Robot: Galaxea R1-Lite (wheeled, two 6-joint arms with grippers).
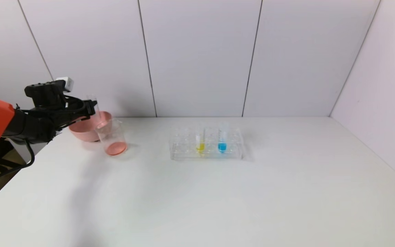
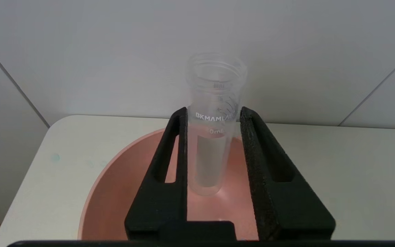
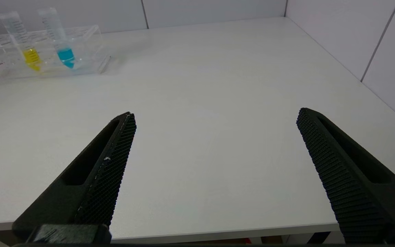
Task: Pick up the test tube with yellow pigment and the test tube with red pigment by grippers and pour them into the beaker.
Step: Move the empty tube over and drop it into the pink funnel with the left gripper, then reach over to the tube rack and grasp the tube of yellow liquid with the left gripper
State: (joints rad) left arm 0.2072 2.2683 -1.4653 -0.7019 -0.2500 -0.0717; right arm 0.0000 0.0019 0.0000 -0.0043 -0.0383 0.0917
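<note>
**Empty tube between my left jaws, over the pink bowl**

So my left gripper point(image 2: 214, 115) is up at the far left corner of the worktop point(image 1: 218, 192), hanging over the pink bowl point(image 1: 82, 132). Between the jaws sits the test tube with red pigment point(image 2: 214, 137), except it looks clear and drained now. It's upright, open threaded mouth poking above the tips, rounded bottom down over the inside of the bowl. One finger point(image 2: 177, 154) runs along one side of the tube and the other finger along the opposite side, right at the printed band. The jaws are narrow around it; from my wrist view I honestly can't say if they're pinching it or there's a sliver of slack.

The beaker point(image 1: 112, 137) stands just beside the bowl, on the side nearer the rack, with a red-orange puddle in its bottom.

The test tube with yellow pigment point(image 1: 200, 140) is standing in the clear rack point(image 1: 183, 151) mid-worktop, right next to the blue-tipped tube point(image 1: 222, 140), well apart from my left arm.

My right gripper point(image 3: 214, 116) is raised by the near edge of the worktop, jaws spread wide, holding nothing.
</note>
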